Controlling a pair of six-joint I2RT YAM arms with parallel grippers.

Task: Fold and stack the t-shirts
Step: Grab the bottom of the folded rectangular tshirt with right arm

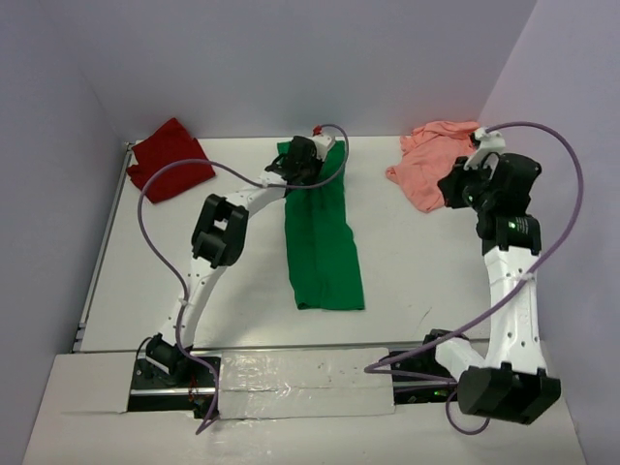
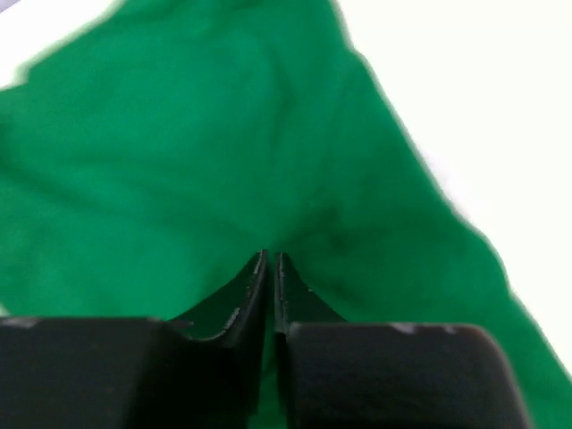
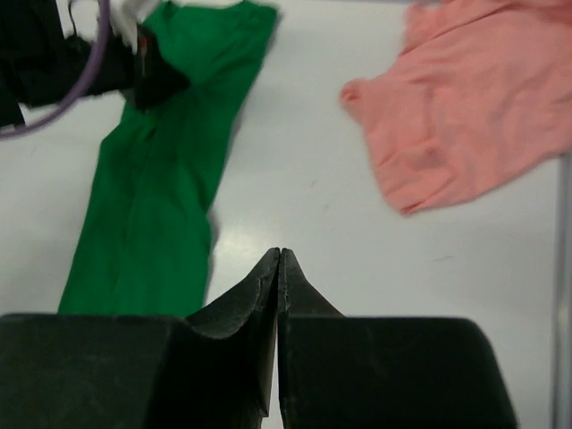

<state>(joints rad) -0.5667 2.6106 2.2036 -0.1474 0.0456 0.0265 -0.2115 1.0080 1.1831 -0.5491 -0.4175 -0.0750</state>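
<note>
The bright green t-shirt (image 1: 325,242) lies in the middle of the table as a long narrow strip running front to back. My left gripper (image 1: 294,163) hovers over its far end, jaws (image 2: 271,256) parted by only a thin slit, with green cloth (image 2: 223,134) below them and nothing between them. The dark red t-shirt (image 1: 170,160) lies folded into a square at the back left. At the back right lies the salmon pink t-shirt (image 1: 426,165), spread loosely. Beside its right edge hangs my right gripper (image 1: 455,186), shut and empty (image 3: 279,252), above bare table between the green t-shirt (image 3: 152,223) and the pink t-shirt (image 3: 483,107).
The white table (image 1: 417,271) is boxed in by pale walls at the back and both sides. My left arm's elbow (image 1: 221,231) stands left of the green strip. Purple cables (image 1: 160,242) loop over the table on both sides.
</note>
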